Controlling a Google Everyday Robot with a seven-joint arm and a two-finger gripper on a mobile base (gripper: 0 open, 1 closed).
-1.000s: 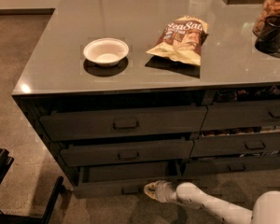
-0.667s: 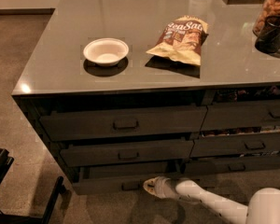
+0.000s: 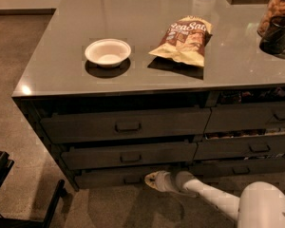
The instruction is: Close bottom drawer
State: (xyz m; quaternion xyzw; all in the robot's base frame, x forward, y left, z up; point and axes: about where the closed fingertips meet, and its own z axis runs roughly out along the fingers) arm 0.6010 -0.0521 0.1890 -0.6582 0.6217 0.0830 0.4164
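Bench [image 3: 61, 61], grey top, seen from above its front edge. Under the front edge, left stack of three wide drawers; bottom drawer [image 3: 109, 177] is the lowest, slim-fronted, with a small dark pull [image 3: 131, 179] at centre. Whether it sits fully in cannot be told.

Gripper [image 3: 154, 180] is low, just above the floor, at the right end of the bottom drawer's front, just right of the pull. White arm [image 3: 204, 191] runs back toward the lower right. The gripper is shut; whether it has hold of anything cannot be told; contact with the front is not confirmed.

On the bench top: white bowl [image 3: 108, 52] toward the left edge, upright. Snack bag [image 3: 184, 39] lying flat near the middle, print partly legible, reads "Sea Sal…". Jar [image 3: 278, 6] and dark cup [image 3: 275, 32] at the right edge, label not legible.
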